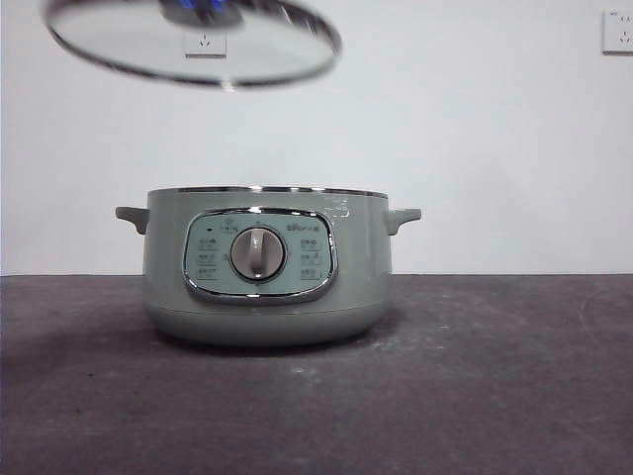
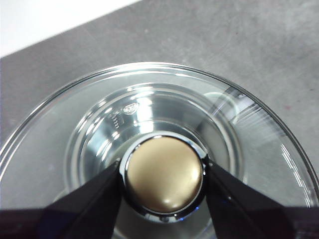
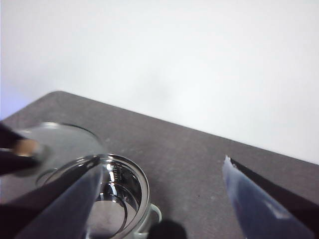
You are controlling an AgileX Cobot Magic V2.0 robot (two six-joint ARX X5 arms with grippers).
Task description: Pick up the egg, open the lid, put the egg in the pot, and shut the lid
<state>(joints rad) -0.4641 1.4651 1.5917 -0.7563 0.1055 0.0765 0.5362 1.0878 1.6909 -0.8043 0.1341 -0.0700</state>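
Left gripper (image 2: 162, 174) pinching the lid (image 1: 193, 42) by its knob (image 2: 163, 174), hovering tilted above the pot (image 1: 265, 265), top edge cropped, right gripper (image 3: 162, 191) spreading wide, egg hidden.

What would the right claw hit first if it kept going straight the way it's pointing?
Probably the table. The right claw is open, empty, and aims at bare dark surface just beside the open pot. One jaw lines up near the pot's rim, so depth is uncertain there.

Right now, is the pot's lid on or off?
Off. The left gripper holds the lid by its knob, tilted in the air above the open pot.
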